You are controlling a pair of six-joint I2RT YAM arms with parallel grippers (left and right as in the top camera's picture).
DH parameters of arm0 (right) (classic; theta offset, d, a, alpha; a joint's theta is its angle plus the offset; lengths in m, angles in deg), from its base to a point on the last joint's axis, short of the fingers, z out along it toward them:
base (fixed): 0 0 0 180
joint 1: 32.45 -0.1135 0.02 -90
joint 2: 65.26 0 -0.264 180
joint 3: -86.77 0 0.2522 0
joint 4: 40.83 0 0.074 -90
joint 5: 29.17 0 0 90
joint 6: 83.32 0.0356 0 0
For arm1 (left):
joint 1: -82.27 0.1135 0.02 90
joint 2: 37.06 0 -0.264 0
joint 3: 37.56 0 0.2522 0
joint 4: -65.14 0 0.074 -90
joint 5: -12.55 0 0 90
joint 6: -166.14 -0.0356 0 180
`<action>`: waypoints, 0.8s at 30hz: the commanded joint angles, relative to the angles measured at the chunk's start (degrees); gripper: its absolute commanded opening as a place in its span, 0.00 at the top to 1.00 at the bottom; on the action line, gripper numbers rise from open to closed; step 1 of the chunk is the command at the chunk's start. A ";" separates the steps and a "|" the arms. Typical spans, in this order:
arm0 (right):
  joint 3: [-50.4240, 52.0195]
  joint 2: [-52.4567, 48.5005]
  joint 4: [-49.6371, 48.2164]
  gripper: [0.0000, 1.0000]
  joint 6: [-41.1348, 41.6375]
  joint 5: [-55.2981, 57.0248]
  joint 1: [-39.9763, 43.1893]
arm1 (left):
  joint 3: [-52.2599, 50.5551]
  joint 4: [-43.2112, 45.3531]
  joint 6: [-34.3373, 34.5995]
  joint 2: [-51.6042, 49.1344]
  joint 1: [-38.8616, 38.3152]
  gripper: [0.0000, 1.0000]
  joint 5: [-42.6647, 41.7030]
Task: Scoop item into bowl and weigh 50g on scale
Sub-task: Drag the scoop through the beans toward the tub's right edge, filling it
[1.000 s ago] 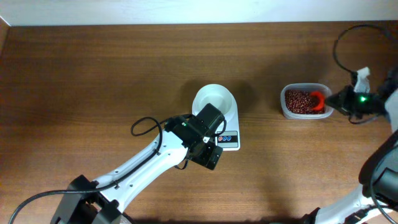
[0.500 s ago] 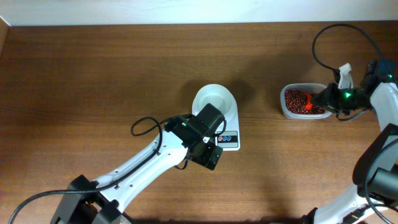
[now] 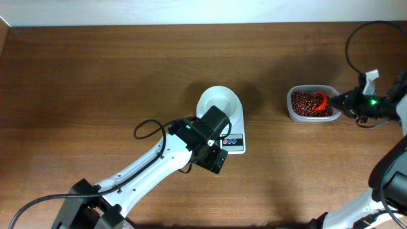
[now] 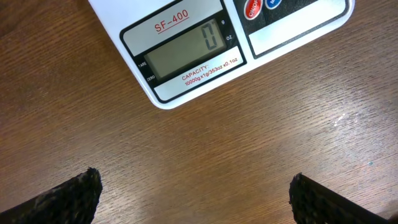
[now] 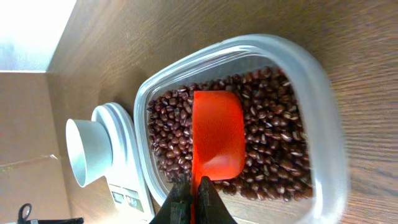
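The small white bowl [image 3: 218,102] stands on the white scale [image 3: 234,138]; both also show in the right wrist view, the bowl [image 5: 87,151] on the scale [image 5: 124,186]. The scale's display [image 4: 183,50] reads 0. Dark reddish-brown beans [image 3: 310,104] fill a clear plastic tub [image 3: 294,114] at the right. My right gripper [image 3: 346,99] is shut on the handle of a red scoop [image 5: 216,140], whose cup lies on the beans [image 5: 267,143]. My left gripper [image 4: 193,199] is open and empty above bare table just in front of the scale.
The left arm [image 3: 159,159] stretches from the front left to the scale. A black cable [image 3: 353,38] loops above the right arm at the far right. The table's back edge meets a white wall [image 3: 191,11].
My right gripper pushed the scoop left into the beans, then drew back to the right. The left arm has not moved.
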 commanded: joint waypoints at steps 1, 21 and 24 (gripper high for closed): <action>0.61 -0.28 0.02 0.96 -0.98 -4.57 2.21 | -0.37 0.02 -0.09 0.59 -0.17 0.01 0.55; 0.61 -0.28 3.98 0.96 -1.84 -15.50 7.37 | -0.37 0.02 -0.07 0.59 -0.17 0.01 0.55; 0.61 -0.28 4.63 0.96 -1.84 -16.96 7.78 | -0.37 0.02 -0.07 0.59 -0.17 0.01 0.55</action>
